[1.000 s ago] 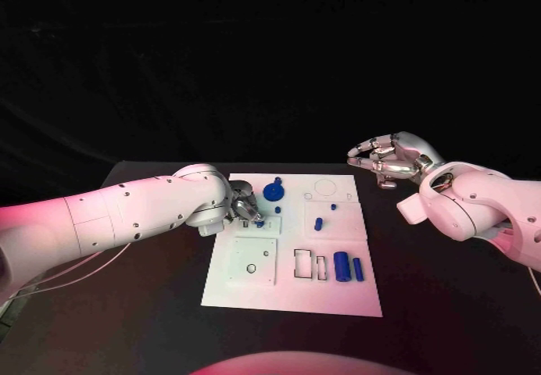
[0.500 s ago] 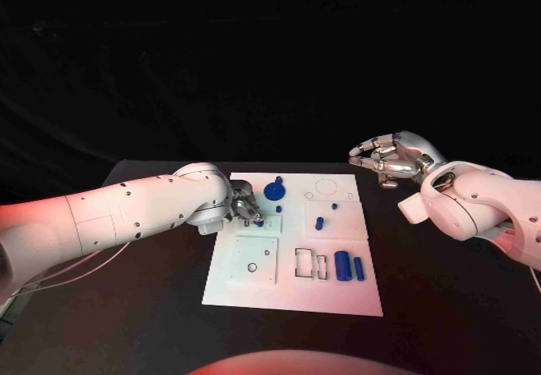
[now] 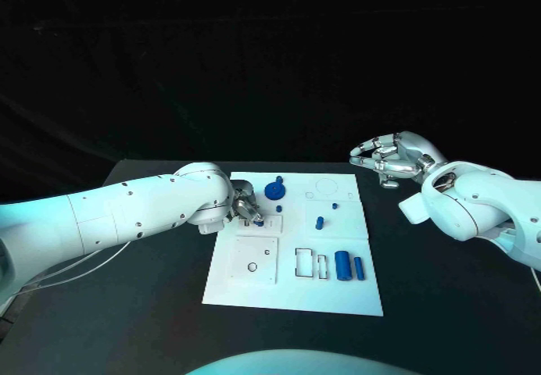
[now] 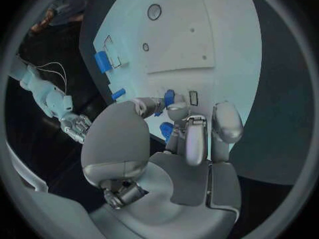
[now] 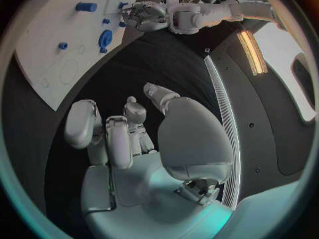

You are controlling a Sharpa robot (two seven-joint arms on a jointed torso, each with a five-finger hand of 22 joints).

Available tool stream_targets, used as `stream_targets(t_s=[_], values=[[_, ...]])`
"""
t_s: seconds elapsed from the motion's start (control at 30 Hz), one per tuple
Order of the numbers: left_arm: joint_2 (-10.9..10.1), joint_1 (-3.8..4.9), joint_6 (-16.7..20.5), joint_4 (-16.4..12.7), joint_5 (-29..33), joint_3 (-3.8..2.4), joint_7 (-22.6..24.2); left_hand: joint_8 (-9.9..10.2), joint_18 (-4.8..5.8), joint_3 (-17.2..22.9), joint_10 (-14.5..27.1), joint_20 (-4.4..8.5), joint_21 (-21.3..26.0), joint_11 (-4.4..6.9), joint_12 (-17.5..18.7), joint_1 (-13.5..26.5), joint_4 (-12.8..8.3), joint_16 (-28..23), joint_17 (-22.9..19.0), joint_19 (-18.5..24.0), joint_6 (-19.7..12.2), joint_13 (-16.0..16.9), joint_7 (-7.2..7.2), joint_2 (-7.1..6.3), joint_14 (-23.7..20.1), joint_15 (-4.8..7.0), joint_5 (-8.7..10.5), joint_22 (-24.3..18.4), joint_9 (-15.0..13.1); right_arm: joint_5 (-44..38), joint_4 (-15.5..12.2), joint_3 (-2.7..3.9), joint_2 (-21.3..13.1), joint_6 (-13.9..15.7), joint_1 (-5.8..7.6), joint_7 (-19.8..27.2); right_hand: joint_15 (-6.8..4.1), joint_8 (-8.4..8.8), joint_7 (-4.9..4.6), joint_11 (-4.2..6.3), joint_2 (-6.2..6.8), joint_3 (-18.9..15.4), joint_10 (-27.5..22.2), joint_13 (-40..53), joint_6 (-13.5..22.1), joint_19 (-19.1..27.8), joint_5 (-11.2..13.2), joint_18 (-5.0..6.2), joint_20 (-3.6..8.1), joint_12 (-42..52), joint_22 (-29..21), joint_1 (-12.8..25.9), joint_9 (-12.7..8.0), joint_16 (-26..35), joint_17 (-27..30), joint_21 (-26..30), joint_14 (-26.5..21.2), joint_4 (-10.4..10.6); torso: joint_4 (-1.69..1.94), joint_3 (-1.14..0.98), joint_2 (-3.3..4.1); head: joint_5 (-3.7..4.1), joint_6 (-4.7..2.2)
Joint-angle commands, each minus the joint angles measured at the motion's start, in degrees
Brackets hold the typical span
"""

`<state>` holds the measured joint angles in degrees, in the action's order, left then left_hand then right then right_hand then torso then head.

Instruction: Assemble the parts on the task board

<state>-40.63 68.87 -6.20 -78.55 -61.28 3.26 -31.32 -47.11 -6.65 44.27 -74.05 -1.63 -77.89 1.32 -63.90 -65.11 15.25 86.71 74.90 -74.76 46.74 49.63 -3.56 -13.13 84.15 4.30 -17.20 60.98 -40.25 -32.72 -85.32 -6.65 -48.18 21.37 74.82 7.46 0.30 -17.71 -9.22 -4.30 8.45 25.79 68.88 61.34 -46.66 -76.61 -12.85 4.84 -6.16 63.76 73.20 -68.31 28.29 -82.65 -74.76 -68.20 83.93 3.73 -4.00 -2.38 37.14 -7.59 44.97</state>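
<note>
The left hand (image 3: 245, 208) has its fingers (image 4: 174, 110) pinching a small blue part (image 4: 168, 97) just above the task board (image 3: 288, 281), at the board's left edge in the middle of the head view. A blue disc part (image 3: 274, 190) stands just right of that hand, and two blue cylinders (image 3: 349, 266) lie toward the board's lower right. The right hand (image 3: 388, 158) hovers at the upper right over the black bench (image 3: 135, 312), fingers (image 5: 106, 135) curled in, holding nothing.

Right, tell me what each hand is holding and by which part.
The left hand pinches a small blue part at its near end. The right hand holds nothing, fingers curled.
</note>
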Motion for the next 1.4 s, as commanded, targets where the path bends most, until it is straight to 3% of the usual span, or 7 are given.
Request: stream_targets(t_s=[0.03, 0.73, 1.4], values=[[0.17, -0.04, -1.73, -0.17, -0.47, -0.01, -0.31, -0.43, 0.93, 13.05, -0.53, -0.05, -0.34, -0.07, -0.37, 0.05, -13.39, 0.12, 7.73, -0.54, 0.33, 0.21, 0.26, 0.42, 4.08, 0.36, -0.54, 0.28, -0.10, -0.59, -0.01, 0.00, 0.03, -0.27, -0.05, 0.09, -0.30, -0.26, -0.02, 0.05, -0.01, -0.06, -0.22, 0.08, 0.26, 0.33, -0.28, 0.59, 0.10, -0.02, -0.06, 0.40, 0.09, 0.16, 0.00, 0.22, 2.28, 0.39, 0.03, -0.02, -0.02, 0.01, 0.02], [0.42, -0.09, -2.67, -0.24, -1.01, 0.02, -0.69, -0.68, 1.04, 12.63, -0.88, 0.02, -0.68, 0.07, -0.55, 0.90, -13.09, 0.31, 8.05, -0.87, 0.61, 0.11, 0.44, 0.43, 4.19, 0.46, -1.86, 0.90, -0.22, -0.59, 0.07, 0.00, 0.04, -0.41, -0.23, 0.15, -0.30, -0.26, -0.02, 0.05, -0.01, -0.06, -0.22, 0.08, 0.26, 0.33, -0.28, 0.59, 0.10, -0.02, -0.06, 0.40, 0.09, 0.16, 0.00, 0.22, 2.28, 0.39, -0.01, -0.02, -0.01, -0.18, 0.12], [1.66, -0.28, -3.20, 0.93, -0.31, 0.08, -1.06, -1.09, 1.08, 10.42, -1.37, 0.14, -0.63, 0.36, -0.47, 3.32, -11.48, 0.42, 8.17, -0.89, 0.61, -0.64, 0.90, 1.65, 4.22, 0.65, -1.02, 1.03, -0.53, -0.54, 0.05, 0.00, -0.11, -0.51, -0.29, 0.10, -0.31, -0.46, 0.00, 0.06, -0.05, -0.13, -0.18, 0.04, 0.27, 0.37, -0.36, 0.61, 0.10, 0.01, -0.14, 0.52, 0.21, 0.23, 0.09, 0.39, 2.26, 0.60, -0.08, -0.05, 0.00, -0.02, 0.31]])
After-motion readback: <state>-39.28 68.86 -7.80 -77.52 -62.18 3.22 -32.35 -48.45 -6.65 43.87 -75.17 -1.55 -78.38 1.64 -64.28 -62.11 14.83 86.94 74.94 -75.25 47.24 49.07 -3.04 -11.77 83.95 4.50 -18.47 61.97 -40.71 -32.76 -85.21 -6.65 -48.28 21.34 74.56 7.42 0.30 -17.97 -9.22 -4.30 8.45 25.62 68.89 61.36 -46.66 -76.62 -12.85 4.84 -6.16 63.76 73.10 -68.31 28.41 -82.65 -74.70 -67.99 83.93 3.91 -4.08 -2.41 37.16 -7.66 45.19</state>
